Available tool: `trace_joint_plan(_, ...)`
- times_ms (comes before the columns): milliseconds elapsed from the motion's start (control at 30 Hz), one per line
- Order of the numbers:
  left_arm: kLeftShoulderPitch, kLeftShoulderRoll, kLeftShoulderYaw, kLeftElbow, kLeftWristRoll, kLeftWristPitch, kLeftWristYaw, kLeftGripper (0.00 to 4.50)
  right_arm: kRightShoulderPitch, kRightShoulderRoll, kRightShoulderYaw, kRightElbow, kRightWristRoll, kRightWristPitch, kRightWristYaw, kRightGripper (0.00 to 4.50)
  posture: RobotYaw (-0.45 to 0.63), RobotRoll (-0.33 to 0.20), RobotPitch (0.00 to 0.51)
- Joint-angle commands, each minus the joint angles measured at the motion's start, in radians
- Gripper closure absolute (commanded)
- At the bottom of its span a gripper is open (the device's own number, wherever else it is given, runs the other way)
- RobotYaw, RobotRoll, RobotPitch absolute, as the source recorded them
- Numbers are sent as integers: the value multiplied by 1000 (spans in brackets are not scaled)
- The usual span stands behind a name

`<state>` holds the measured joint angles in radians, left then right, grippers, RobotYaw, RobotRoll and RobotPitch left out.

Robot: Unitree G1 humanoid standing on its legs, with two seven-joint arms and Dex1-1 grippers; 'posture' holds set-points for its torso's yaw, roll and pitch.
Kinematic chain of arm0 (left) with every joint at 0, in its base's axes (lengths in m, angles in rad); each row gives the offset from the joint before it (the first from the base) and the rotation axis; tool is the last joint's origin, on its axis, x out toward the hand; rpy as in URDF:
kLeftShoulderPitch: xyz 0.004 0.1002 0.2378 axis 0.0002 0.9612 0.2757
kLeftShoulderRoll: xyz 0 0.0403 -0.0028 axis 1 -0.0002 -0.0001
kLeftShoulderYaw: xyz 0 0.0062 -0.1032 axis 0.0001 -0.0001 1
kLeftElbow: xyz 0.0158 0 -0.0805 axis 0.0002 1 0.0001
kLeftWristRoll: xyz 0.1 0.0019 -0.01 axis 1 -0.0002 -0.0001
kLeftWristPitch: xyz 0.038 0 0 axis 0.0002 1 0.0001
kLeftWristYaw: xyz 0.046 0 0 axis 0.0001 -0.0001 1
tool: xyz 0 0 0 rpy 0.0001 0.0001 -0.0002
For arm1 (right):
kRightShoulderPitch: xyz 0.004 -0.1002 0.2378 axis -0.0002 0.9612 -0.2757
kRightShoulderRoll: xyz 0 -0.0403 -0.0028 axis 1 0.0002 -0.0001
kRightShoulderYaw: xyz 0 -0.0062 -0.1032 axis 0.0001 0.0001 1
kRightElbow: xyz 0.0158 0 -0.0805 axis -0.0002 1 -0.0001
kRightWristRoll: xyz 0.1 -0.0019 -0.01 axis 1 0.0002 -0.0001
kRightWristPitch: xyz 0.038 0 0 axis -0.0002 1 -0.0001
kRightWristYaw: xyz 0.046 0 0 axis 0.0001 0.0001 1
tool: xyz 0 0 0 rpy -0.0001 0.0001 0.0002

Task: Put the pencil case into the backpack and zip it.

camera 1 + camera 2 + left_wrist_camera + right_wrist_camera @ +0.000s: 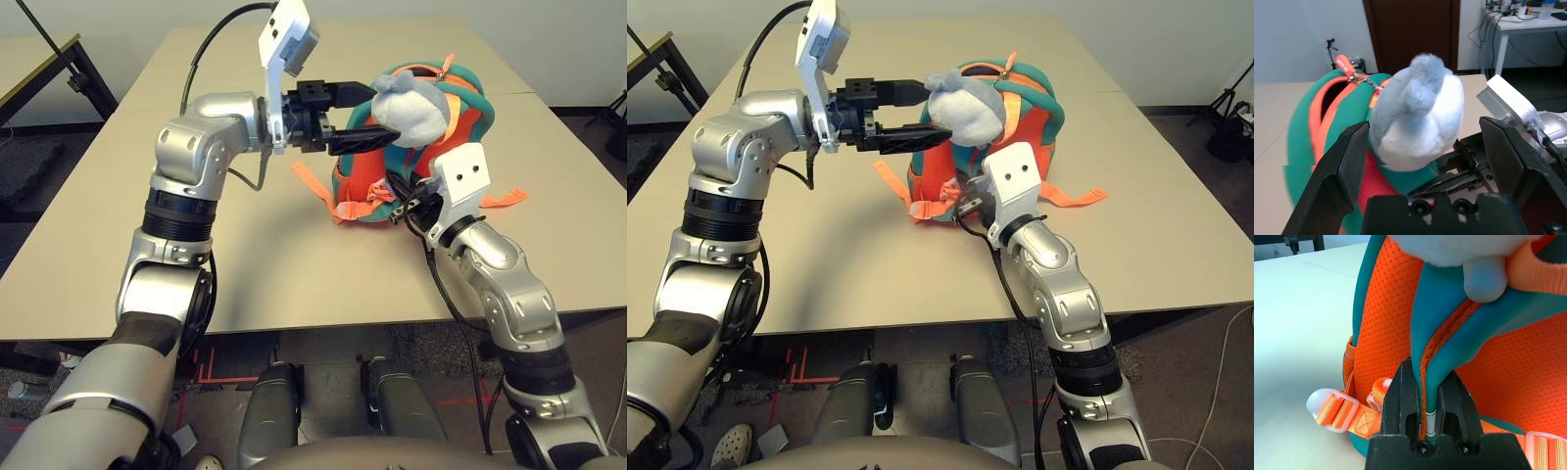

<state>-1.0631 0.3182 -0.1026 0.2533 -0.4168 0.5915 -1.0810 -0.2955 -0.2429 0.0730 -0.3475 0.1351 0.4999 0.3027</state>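
The backpack (364,183) stands upright mid-table, orange with teal trim, and a grey-blue plush head (416,108) hangs at its top front. My left gripper (384,113) is open, one black finger (1337,176) on each side of the plush head. Along the top, the zip gapes dark beside its orange pull tab (1345,65). Low on the backpack's front, my right gripper (1428,396) is shut on a teal trim strip (1425,357). The pencil case is out of view.
Orange straps with clear buckles (1332,406) lie on the tan table (294,284) around the backpack's base, one stretching to the right (505,199). A second table (39,69) stands far left. Bare tabletop lies in front of and left of the backpack.
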Motion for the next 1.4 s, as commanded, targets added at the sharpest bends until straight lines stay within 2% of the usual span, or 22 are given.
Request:
trace_joint_plan(33, -45, -26, -22, 73, 39, -63, 5, 0, -2, 4, 22, 20, -4, -5, 10, 4374, -135, 0, 69)
trace_joint_plan(233, -62, -55, -35, 138, 71, -97, 13, 0, -1, 6, 22, 19, -6, -6, 9, 4374, -143, 0, 66)
trace_joint_plan(300, -63, -63, -29, 145, 67, -91, 17, 370, 1, 7, 22, 16, -7, -6, 8, 4374, -145, 0, 66)
trace_joint_plan(367, -63, -70, -22, 146, 64, -81, 23, 972, 2, 7, 22, 14, -7, -5, 8, 4374, -145, 0, 66)
trace_joint_plan(600, -45, -63, -34, 125, 68, -71, 13, 3617, 2, 7, 25, 14, -7, -5, 9, 4374, -138, 0, 71)
trace_joint_plan(700, -38, -62, -34, 115, 68, -65, 16, 4196, 2, 8, 28, 15, -7, -5, 11, 4374, -136, 0, 74)
trace_joint_plan(867, -34, -48, -19, 89, 64, -56, 32, 4221, 6, 9, 34, 15, -9, -6, 12, 4374, -130, 0, 80)
trace_joint_plan(1067, -54, 1, 38, 54, 36, -32, 52, 4221, 6, 11, 41, 18, -10, -7, 11, 4374, -123, 0, 84)
trace_joint_plan(1267, -44, 130, 107, 0, 13, 20, 58, 4221, -1, 13, 47, 32, -9, -16, 12, 4374, -110, 0, 87)
trace_joint_plan(1400, -29, 184, 165, -30, -29, 73, 81, 4221, -6, 15, 52, 47, -8, -27, 16, 4374, -96, 0, 88)
